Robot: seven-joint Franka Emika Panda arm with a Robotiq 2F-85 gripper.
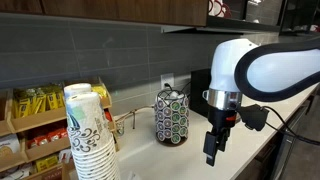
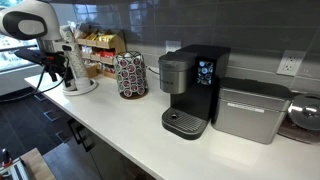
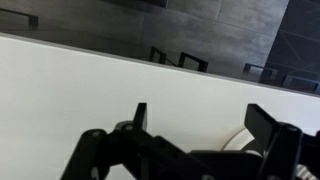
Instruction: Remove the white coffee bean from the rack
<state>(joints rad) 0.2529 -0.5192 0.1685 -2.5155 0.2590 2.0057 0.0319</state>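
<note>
Bare white counter lies open in front of the rack toward 6 o'clock in both exterior views. In an exterior view the paper-cup stack crowds 9 o'clock of the rack, with the wooden shelf beyond. In an exterior view the coffee maker blocks 3 o'clock; the tiled wall closes 12 o'clock

In an exterior view a camera is sitting low on the counter, looking past the paper-cup stack at 7 o'clock toward the rack near centre. In an exterior view, another is looking from farther off along the counter, sharing the rack. The wrist camera is facing the white counter closely
</note>
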